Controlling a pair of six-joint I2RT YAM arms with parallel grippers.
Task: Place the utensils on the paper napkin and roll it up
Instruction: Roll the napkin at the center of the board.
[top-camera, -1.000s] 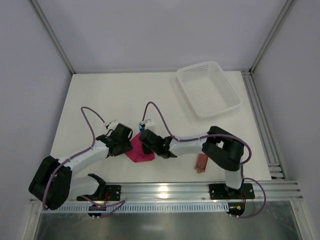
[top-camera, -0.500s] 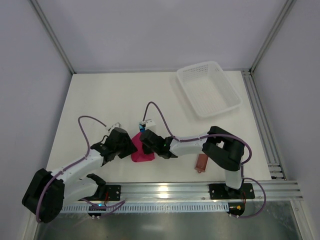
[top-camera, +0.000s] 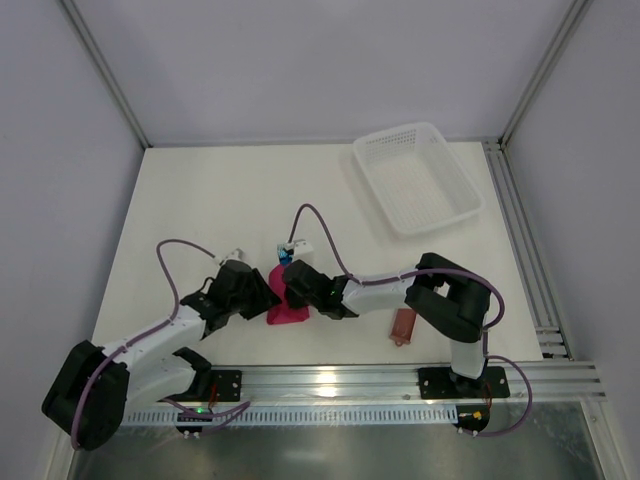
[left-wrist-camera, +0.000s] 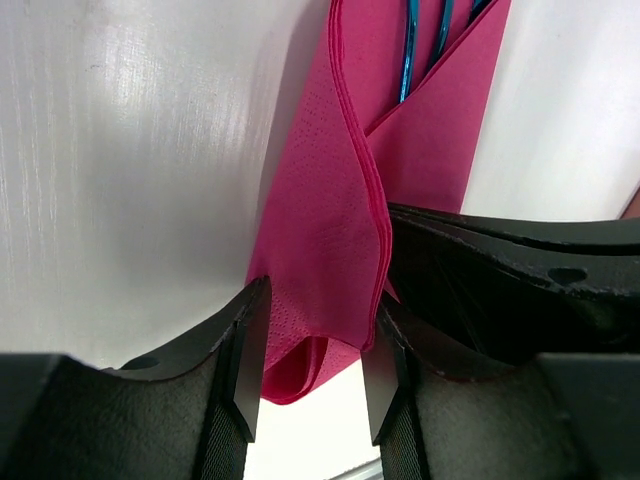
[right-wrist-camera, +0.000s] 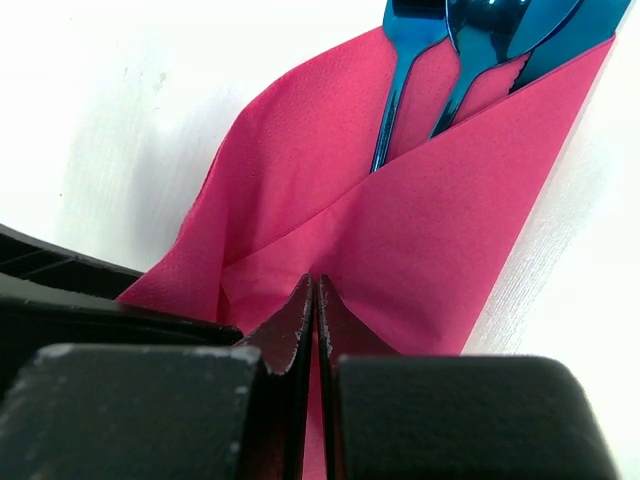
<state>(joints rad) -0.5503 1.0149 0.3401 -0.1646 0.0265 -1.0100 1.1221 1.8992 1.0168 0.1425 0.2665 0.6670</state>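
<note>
The magenta paper napkin (top-camera: 285, 312) lies folded into a narrow strip between my two grippers near the table's front. The blue utensils (right-wrist-camera: 465, 40) stick out of its far end, their handles tucked under a diagonal flap (right-wrist-camera: 440, 230). My left gripper (left-wrist-camera: 312, 370) is closing on the napkin's bunched near fold (left-wrist-camera: 320, 220) between its jaws, with the fold's bottom loop curling above the table. Blue handles (left-wrist-camera: 405, 50) show ahead of it. My right gripper (right-wrist-camera: 315, 285) is shut, its tips resting on the napkin where the creases meet. In the overhead view, the left gripper (top-camera: 258, 297) and the right gripper (top-camera: 295, 288) flank the strip.
A white mesh basket (top-camera: 418, 178) stands at the back right. A flat reddish-brown sleeve (top-camera: 403, 326) lies at the front right beside the right arm's base. An aluminium rail (top-camera: 350, 380) runs along the near edge and another (top-camera: 520, 230) along the right side.
The left gripper has moved the napkin's left side towards the right gripper. The napkin has gone from a wide wedge to a narrow strip. The right gripper has barely moved.
</note>
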